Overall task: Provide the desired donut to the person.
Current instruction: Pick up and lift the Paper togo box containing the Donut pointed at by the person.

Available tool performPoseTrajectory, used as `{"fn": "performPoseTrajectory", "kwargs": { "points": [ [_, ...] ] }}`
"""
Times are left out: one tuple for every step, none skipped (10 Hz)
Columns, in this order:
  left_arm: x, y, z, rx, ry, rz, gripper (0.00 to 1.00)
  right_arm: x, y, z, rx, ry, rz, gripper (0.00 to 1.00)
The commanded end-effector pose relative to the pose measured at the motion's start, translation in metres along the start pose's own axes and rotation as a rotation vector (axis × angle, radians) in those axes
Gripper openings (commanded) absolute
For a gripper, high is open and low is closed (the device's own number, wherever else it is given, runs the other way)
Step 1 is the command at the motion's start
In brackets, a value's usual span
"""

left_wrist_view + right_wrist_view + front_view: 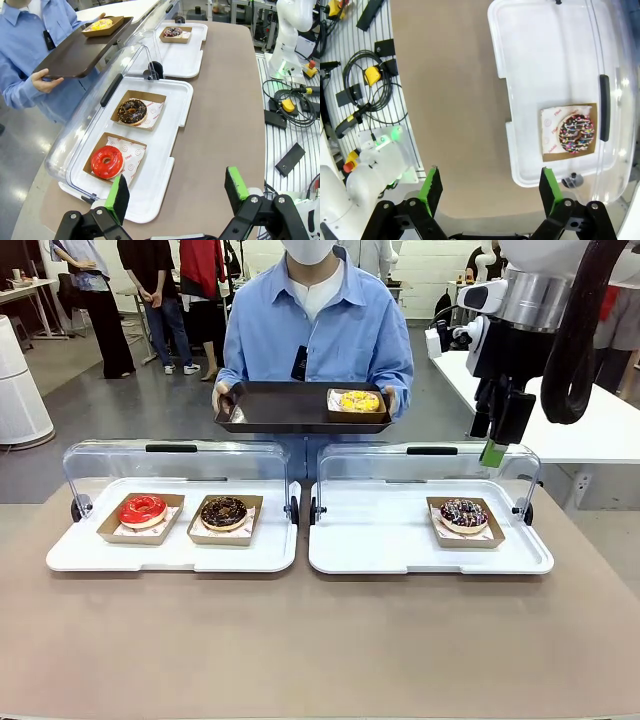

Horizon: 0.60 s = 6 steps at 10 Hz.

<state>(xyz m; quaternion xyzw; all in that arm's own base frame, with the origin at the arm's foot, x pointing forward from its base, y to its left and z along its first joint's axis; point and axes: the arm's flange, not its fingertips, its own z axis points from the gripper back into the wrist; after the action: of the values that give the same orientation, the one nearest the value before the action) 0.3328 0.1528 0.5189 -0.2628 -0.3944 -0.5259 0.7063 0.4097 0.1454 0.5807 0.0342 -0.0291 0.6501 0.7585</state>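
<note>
Brown counter carries two trays side by side. The left white tray has a red donut and a chocolate donut, each in its own cardboard boat. The right white tray has one sprinkled donut toward its right end. Both clear lids are flipped up on the far edge, so the donuts are open from the near side. The person stands at the far side and holds a dark tray level by both ends above the lids, apparently to receive. A yellow donut already sits on its right end. Which remaining donut is wanted cannot be told. Left hand has its jaws spread wide and holds nothing; it hangs high over the near-left end, with the red donut the closest one below it. Right hand is also spread wide and empty, hovering high over the right side by the sprinkled donut. The raised lids stand between the donuts and the dark tray, so a carry probably has to go up and over them. Cables lie off the counter, out of the way.
</note>
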Motion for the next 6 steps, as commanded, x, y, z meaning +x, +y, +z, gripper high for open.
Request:
{"fn": "performPoseTrajectory", "kwargs": {
  "points": [
    [0.0,-0.0011,0.0013,0.001,-0.009,-0.003,1.0,0.0001,0.0013,0.0011,0.006,0.003,-0.002,1.0],
    [0.0,-0.0011,0.0013,0.001,-0.009,-0.003,1.0,0.0001,0.0013,0.0011,0.006,0.003,-0.002,1.0],
    [0.0,-0.0011,0.0013,0.001,-0.009,-0.003,1.0,0.0001,0.0013,0.0011,0.006,0.003,-0.002,1.0],
    [0.0,-0.0011,0.0013,0.001,-0.009,-0.003,1.0,0.0001,0.0013,0.0011,0.006,0.003,-0.002,1.0],
    [0.0,-0.0011,0.0013,0.001,-0.009,-0.003,1.0,0.0001,0.0013,0.0011,0.006,0.003,-0.002,1.0],
    [0.0,-0.0011,0.0013,0.001,-0.009,-0.003,1.0,0.0001,0.0013,0.0011,0.006,0.003,-0.002,1.0]
  ]
}}
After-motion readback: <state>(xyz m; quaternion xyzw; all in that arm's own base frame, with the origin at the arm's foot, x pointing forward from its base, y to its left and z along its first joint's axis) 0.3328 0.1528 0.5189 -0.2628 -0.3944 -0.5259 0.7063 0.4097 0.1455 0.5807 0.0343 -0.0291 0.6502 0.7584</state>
